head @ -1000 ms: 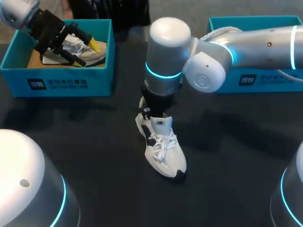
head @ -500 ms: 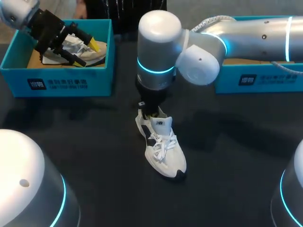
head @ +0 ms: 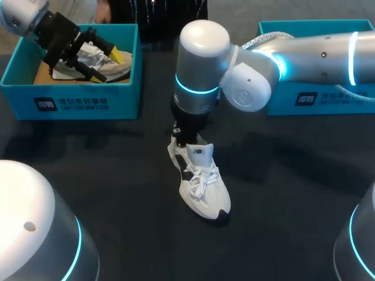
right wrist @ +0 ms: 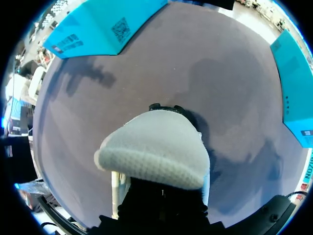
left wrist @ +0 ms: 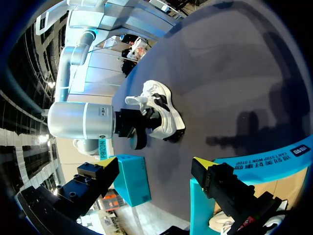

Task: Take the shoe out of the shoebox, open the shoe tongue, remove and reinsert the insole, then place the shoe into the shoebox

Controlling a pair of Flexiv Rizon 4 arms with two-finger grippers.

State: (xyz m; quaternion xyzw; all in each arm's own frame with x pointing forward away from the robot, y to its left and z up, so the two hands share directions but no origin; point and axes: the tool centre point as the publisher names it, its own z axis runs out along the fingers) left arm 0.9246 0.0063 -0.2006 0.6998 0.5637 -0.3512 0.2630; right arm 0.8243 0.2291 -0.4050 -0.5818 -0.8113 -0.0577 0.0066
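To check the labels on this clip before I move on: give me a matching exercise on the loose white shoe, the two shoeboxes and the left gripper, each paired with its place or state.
Things:
A. white shoe
B. left shoebox
C. right shoebox
D. left gripper

Places or states:
1. partly hidden behind the right arm
2. open, above a box
3. upright on the dark table
4. holds a second shoe

Pairs: A-3, B-4, C-1, D-2.
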